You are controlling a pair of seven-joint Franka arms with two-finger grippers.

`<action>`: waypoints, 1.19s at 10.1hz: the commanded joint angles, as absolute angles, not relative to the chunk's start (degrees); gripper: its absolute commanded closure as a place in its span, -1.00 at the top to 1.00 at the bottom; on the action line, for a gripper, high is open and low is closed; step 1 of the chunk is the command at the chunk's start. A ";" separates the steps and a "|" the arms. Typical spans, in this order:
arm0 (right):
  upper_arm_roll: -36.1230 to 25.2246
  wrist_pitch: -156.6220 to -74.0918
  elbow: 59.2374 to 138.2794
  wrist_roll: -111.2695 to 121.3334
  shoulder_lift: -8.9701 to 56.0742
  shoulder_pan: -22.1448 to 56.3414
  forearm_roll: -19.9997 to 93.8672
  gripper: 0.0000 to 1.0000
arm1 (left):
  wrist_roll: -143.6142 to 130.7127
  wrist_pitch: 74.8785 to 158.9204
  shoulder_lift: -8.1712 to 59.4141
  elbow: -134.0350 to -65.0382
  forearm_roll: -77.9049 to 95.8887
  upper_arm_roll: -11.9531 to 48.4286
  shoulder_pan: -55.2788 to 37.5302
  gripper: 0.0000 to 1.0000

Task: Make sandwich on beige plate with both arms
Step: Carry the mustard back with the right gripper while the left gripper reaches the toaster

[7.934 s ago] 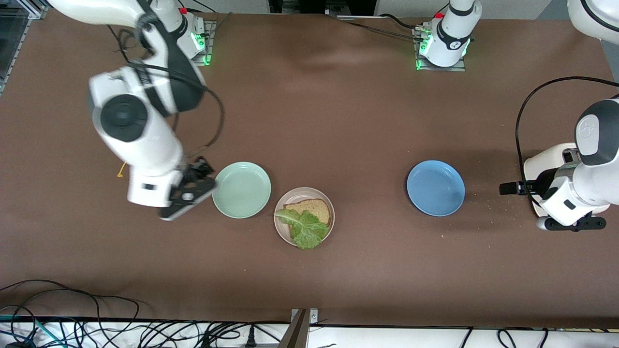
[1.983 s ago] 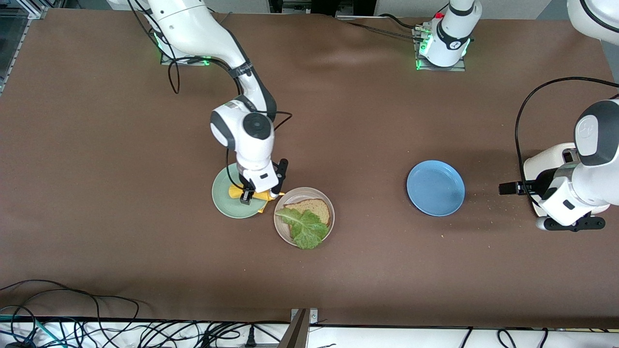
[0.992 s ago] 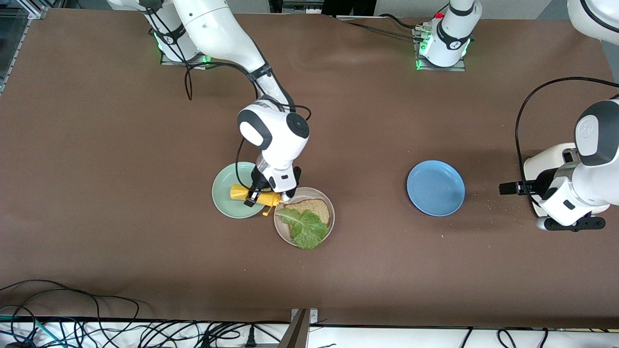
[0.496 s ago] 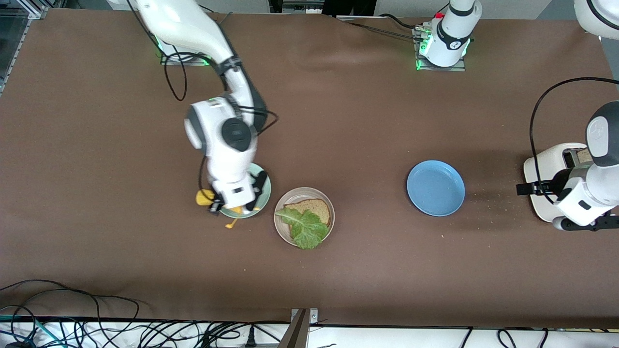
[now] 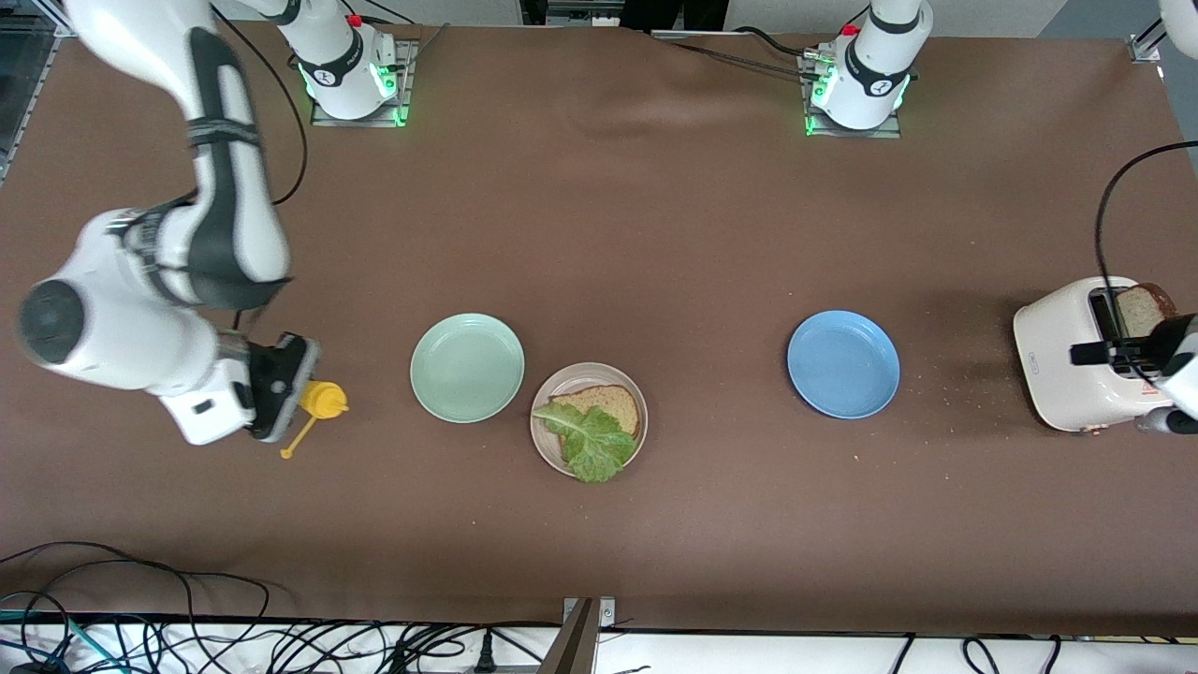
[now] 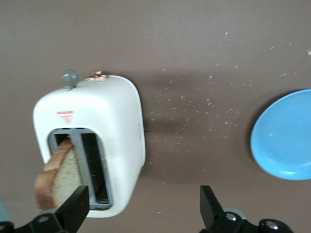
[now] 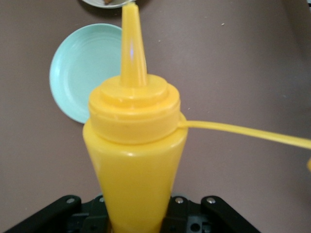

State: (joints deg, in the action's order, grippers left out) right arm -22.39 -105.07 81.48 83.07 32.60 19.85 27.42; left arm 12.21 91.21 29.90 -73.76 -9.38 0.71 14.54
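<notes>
The beige plate (image 5: 545,447) holds one slice of brown bread (image 5: 613,402) with a green lettuce leaf (image 5: 591,444) lying partly on it. A second bread slice (image 5: 1139,304) stands in a white toaster (image 5: 1058,365) at the left arm's end; it also shows in the left wrist view (image 6: 57,179). My left gripper (image 5: 1123,354) is open and empty above the toaster (image 6: 92,131). My right gripper (image 5: 281,398) is shut on a yellow squeeze bottle (image 5: 321,401) over the table at the right arm's end, beside the mint-green plate; the bottle fills the right wrist view (image 7: 133,145).
A mint-green plate (image 5: 467,367) sits beside the beige plate toward the right arm's end. A blue plate (image 5: 842,363) lies between the beige plate and the toaster. Crumbs lie on the brown cloth by the toaster. Cables run along the table edge nearest the front camera.
My right arm has carried the yellow bottle off the mint-green plate toward its own end of the table. My left arm has drawn back, uncovering the toaster and its bread slice.
</notes>
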 commanded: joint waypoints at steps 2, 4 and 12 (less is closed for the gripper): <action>-21.09 -99.50 90.23 104.79 31.55 10.13 41.88 -1.00 | 18.89 91.05 29.44 -76.11 -11.95 1.49 19.68 1.00; -21.09 -97.66 97.44 118.84 31.73 5.12 50.67 -1.00 | 19.95 91.49 29.10 -78.82 -14.58 1.58 21.00 1.00; -20.83 -87.36 99.49 145.01 42.80 -3.77 58.71 -1.00 | 24.43 101.24 27.60 -87.53 -14.50 1.85 26.89 0.73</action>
